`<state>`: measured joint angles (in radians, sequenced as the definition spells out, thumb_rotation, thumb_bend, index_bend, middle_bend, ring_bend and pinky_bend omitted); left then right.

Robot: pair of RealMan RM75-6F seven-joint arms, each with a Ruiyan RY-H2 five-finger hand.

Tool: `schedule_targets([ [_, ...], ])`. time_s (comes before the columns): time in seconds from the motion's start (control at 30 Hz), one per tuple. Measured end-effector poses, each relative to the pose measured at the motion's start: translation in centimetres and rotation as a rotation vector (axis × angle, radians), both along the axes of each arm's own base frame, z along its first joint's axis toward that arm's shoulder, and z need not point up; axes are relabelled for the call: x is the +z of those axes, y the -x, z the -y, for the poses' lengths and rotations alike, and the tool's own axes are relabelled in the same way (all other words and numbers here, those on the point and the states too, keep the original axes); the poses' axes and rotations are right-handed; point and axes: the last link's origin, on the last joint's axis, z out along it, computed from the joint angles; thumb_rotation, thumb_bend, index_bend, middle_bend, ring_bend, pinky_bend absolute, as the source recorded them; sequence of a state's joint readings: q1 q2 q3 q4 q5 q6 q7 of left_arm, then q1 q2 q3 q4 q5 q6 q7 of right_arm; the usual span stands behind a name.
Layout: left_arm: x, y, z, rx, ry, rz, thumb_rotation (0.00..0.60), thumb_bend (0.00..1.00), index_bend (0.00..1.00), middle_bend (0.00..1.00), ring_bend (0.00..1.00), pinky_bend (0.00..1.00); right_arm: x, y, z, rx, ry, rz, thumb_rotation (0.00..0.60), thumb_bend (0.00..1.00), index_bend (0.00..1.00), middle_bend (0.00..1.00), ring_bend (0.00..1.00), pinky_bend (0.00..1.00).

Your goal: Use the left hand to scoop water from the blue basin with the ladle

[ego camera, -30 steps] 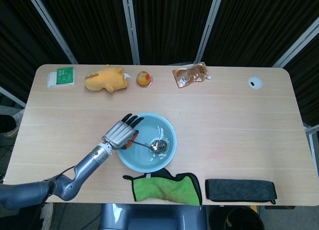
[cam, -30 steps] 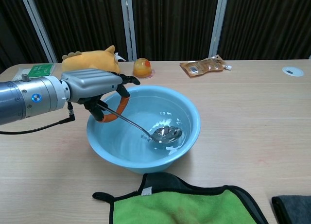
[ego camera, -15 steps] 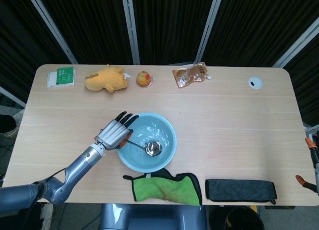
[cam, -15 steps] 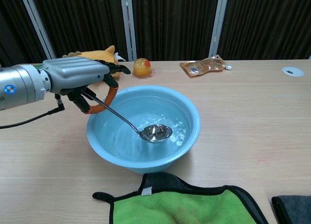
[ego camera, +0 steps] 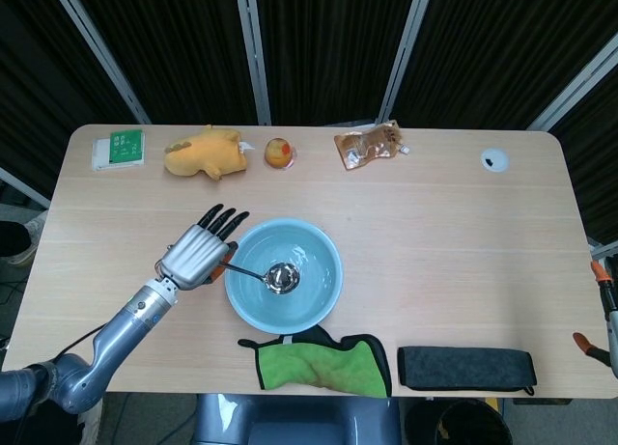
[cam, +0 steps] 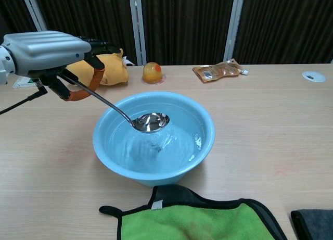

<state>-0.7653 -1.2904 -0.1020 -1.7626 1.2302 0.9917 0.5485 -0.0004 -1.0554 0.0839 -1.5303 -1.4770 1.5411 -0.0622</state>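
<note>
The blue basin [ego camera: 323, 289] [cam: 205, 138] sits at the table's front middle with rippling water in it. My left hand [ego camera: 193, 253] [cam: 49, 46] holds the ladle's steel handle [cam: 89, 84] to the left of the basin. The steel ladle bowl [ego camera: 282, 278] [cam: 151, 122] is lifted above the water, level, with water in it. My right hand is hidden from the chest view; only part of it [ego camera: 603, 300] shows at the far right edge of the head view.
A yellow plush toy [ego camera: 203, 153], an orange fruit cup [ego camera: 279, 152], a snack packet [ego camera: 368, 144] and a green card [ego camera: 118, 148] line the far edge. A green cloth [ego camera: 319, 364] and a dark cloth [ego camera: 466, 368] lie in front of the basin.
My left hand rose and drew back to the left, lifting the ladle bowl out of the water. The water now ripples.
</note>
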Motion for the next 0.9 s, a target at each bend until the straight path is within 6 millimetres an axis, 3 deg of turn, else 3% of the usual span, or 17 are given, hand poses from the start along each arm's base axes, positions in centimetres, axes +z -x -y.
schedule_targets([
  [0.4, 1.8, -0.3, 1.6, -0.021, -0.036, -0.003, 0.600, 0.62, 0.72, 0.00, 0.00, 0.00, -0.9, -1.2, -0.2, 0.032, -0.062, 0.103, 0.600, 0.00, 0.00, 0.00, 0.00, 0.00],
  [0.9, 4.3, 0.7, 2.6, -0.013, -0.077, 0.020, 0.600, 0.62, 0.72, 0.00, 0.00, 0.00, -1.7, -1.7, -0.2, 0.036, -0.087, 0.091, 0.600, 0.00, 0.00, 0.00, 0.00, 0.00],
])
